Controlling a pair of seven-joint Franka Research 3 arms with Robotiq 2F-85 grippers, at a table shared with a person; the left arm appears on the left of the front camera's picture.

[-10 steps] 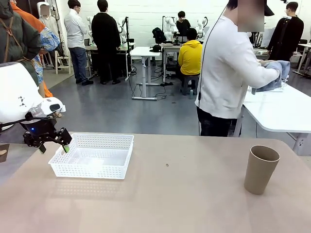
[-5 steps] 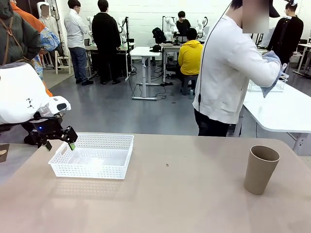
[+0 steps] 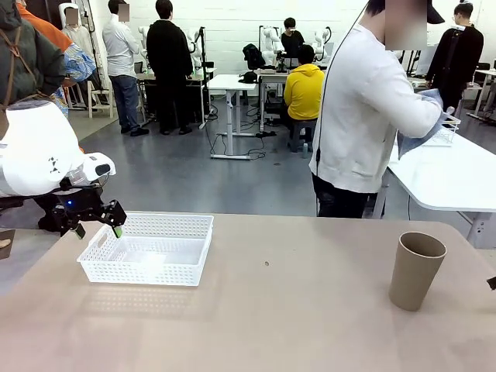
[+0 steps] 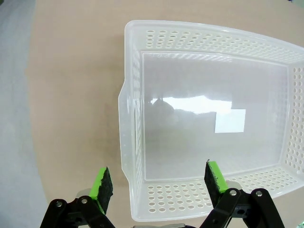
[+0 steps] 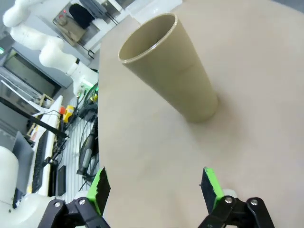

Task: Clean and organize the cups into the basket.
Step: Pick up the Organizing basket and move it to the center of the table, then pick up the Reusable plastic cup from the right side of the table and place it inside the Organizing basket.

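One kraft brown paper cup [image 3: 415, 270] stands upright on the table at the right; the right wrist view has the same cup [image 5: 172, 70] ahead of my right gripper [image 5: 154, 187], which is open, empty and some way short of it. The white perforated basket [image 3: 148, 249] sits at the table's left, with nothing in it. My left gripper [image 3: 96, 225] hovers open over the basket's left end. In the left wrist view the open fingers of that gripper [image 4: 158, 179] straddle the basket's left wall [image 4: 175, 205].
A person in a white top [image 3: 363, 116] stands behind the far table edge, turned toward a side table [image 3: 446, 174] with a blue cloth in hand. The brown tabletop [image 3: 279, 310] lies bare between basket and cup. Other people and tables are far back.
My left arm has shifted slightly right, bringing the gripper over the basket's left end. A dark tip has appeared at the picture's right edge. The cup and basket have not moved.
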